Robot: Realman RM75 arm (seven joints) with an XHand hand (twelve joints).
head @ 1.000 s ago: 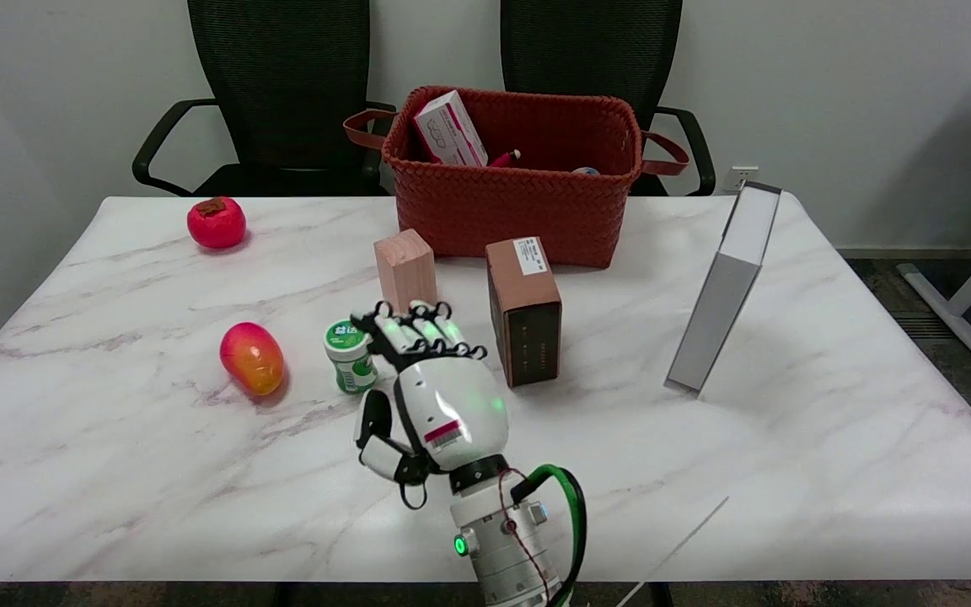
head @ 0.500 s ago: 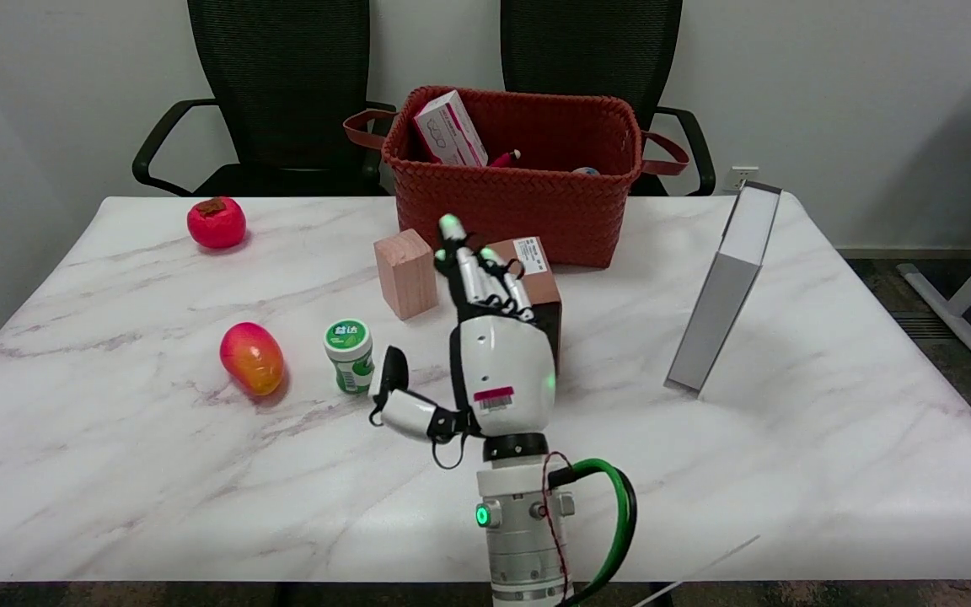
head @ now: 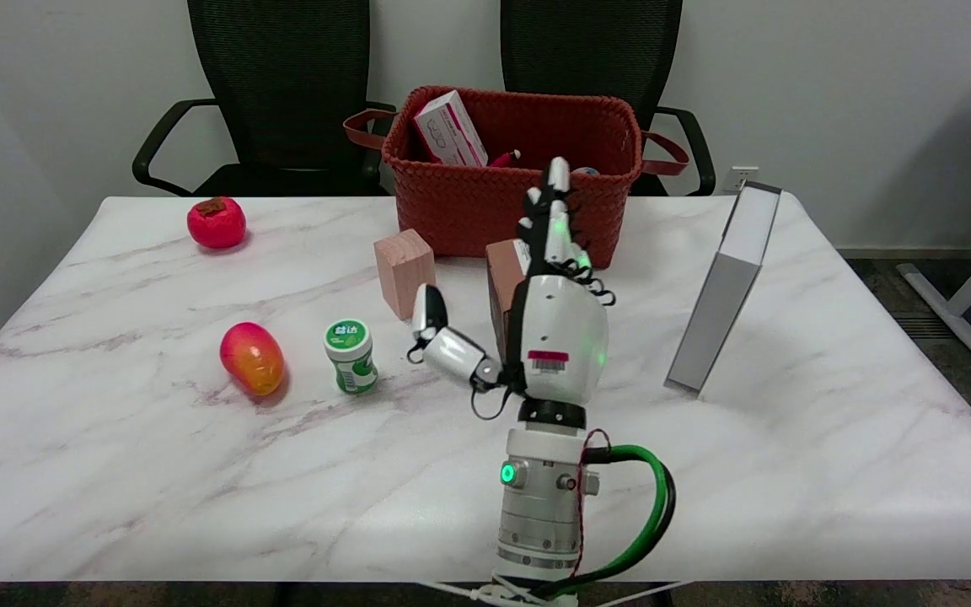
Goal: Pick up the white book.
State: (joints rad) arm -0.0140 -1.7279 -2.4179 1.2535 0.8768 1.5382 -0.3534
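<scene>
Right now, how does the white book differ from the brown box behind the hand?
The white book is tall, thin and pale grey-white; the brown box is shorter, thicker and dark brown. The book stands in full view at the table's right side, apart from the right hand; the box is mostly hidden behind that hand, in front of the red basket. Both stand upright on the marble table, and the hand holds neither.
</scene>
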